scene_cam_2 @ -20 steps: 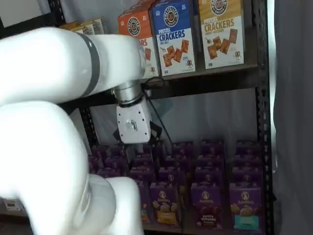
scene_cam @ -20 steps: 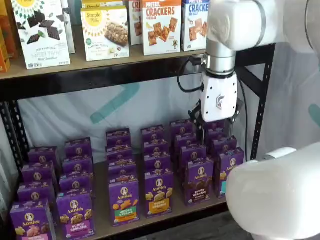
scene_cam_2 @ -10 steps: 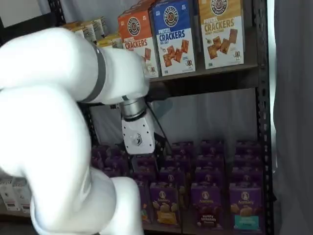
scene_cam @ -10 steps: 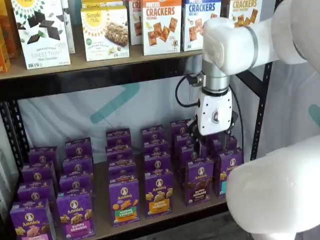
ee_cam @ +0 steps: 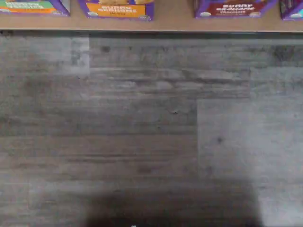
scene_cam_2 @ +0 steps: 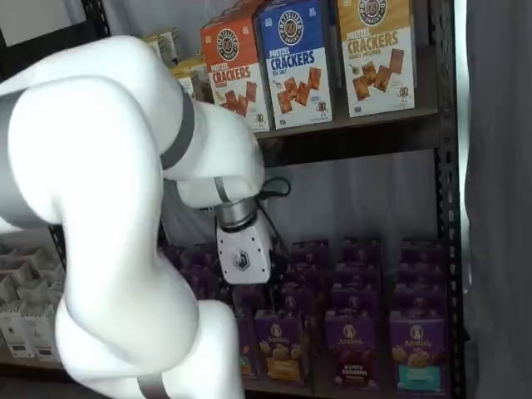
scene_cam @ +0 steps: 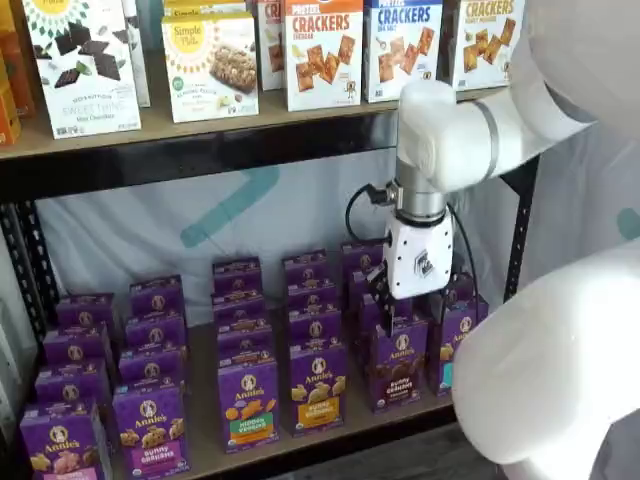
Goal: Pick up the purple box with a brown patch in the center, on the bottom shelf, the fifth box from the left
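The purple box (scene_cam: 399,366) with the dark brown band stands in the front row on the bottom shelf (scene_cam: 204,440), and it also shows in the other shelf view as the purple box (scene_cam_2: 353,349). My gripper (scene_cam: 410,312) hangs from its white body just above and slightly behind that box, fingers pointing down, open, with nothing between them. In the wrist view the box's front (ee_cam: 227,7) shows at the edge of the tan shelf board (ee_cam: 175,21). The fingers do not show there.
Beside the brown one stand purple cartons with an orange band (scene_cam: 318,390) and a teal band (scene_cam_2: 416,353). Cracker cartons (scene_cam: 323,50) fill the shelf above. A black upright (scene_cam: 520,230) stands right of the gripper. My bulky white arm link (scene_cam: 550,380) fills the foreground. Grey plank floor (ee_cam: 151,132) lies below.
The gripper has moved left and lower, from the rear rows toward the front row above the brown-banded box. Its fingers have stayed apart.
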{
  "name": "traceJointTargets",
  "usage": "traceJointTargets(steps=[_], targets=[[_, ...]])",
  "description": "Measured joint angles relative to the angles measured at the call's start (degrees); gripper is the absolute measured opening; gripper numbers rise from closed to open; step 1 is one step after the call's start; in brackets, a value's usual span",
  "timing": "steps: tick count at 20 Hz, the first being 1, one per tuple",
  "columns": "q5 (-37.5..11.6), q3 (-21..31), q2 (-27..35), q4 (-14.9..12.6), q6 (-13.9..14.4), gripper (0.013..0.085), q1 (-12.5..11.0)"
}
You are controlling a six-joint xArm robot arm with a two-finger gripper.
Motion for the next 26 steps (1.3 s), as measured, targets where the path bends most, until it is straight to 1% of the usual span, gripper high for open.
traceJointTargets(steps=[2,3,7,10,12,17,20,22,24,26], targets=[[-4.2,0.9,3.1,-0.5,0.2,0.0850,-0.2],[-6.4,1.3,4.8,-1.3,0.7,0.0850,-0.5],[-10.9,2.0,8.4,-3.0,1.2,0.0850,-1.3],[-14.4,2.2,11.4,-5.0,2.1,0.0850,-2.3],[-16.6,2.2,13.1,-5.6,2.1,0.0850,-2.9],[-20.2,1.1,18.2,-5.2,1.2,0.0850,-3.6],[-23.3,-0.1,22.4,-4.6,0.4,0.0850,-4.0],[-25.5,-1.2,25.6,-4.9,0.4,0.0850,-4.4],[-27.2,-2.1,28.0,-6.4,1.3,0.0850,-4.9],[-29.0,-3.3,30.9,-8.7,2.8,0.0850,-5.7]])
